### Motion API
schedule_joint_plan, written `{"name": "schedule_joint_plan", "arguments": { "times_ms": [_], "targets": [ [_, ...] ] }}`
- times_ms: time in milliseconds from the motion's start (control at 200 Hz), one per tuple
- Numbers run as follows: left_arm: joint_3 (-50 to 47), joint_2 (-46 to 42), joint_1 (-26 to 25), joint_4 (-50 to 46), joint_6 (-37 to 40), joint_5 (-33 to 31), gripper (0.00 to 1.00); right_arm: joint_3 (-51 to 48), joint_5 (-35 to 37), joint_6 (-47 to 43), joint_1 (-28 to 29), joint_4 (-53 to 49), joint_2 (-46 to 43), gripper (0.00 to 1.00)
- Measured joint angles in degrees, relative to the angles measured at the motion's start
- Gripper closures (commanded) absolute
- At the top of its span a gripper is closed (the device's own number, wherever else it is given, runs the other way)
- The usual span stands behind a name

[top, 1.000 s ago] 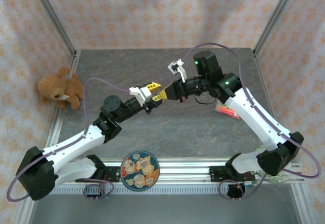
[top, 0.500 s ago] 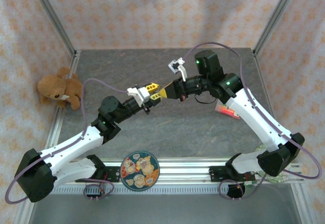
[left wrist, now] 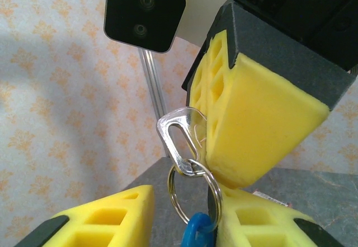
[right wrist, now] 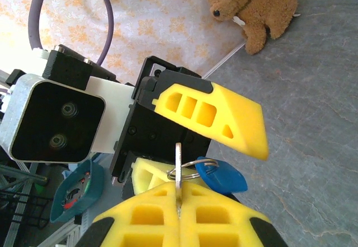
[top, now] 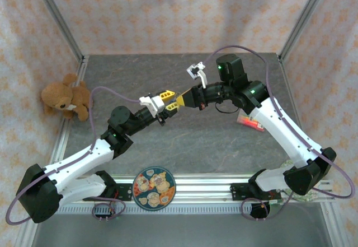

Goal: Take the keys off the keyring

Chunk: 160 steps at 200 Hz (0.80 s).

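Both grippers meet in mid-air above the table's middle. My right gripper (top: 182, 99) (right wrist: 178, 190) is shut on the key (right wrist: 178, 158), a thin silvery blade standing edge-on between its yellow pads. In the left wrist view the key's slotted head (left wrist: 179, 130) sticks out of those pads, still threaded on the metal ring. The keyring's blue tag (left wrist: 198, 230) (right wrist: 221, 177) hangs on that ring between the jaws of my left gripper (top: 170, 102) (left wrist: 187, 205). Those jaws stand apart: the ring and tag rest against the right finger (left wrist: 263, 222), and the left finger (left wrist: 100, 219) is clear of them.
A brown teddy bear (top: 66, 97) lies at the table's left edge. A round picture plate (top: 154, 187) sits on the near rail between the arm bases. A red-pink flat item (top: 250, 122) lies under the right arm. Metal frame posts stand at the back corners.
The right wrist has rolled slightly, and the point where the two grippers meet has crept a little up and right. The key stays pinched.
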Motion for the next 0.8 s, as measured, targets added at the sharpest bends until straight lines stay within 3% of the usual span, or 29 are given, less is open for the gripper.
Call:
{"name": "schedule_joint_plan", "arguments": {
  "times_ms": [405, 480, 801],
  "targets": [
    [0.0, 0.0, 0.0, 0.0, -0.3, 0.0, 0.91, 0.0, -0.4, 0.0, -0.4, 0.0, 0.0, 1.00],
    [0.0, -0.1, 0.0, 0.0, -0.3, -0.1, 1.00, 0.0, -0.3, 0.0, -0.6, 0.1, -0.1, 1.00],
    [0.1, -2.3, 0.0, -2.1, -2.3, -0.6, 1.00, 0.0, 1.3, -0.4, -0.5, 0.0, -0.9, 1.00]
  ]
}}
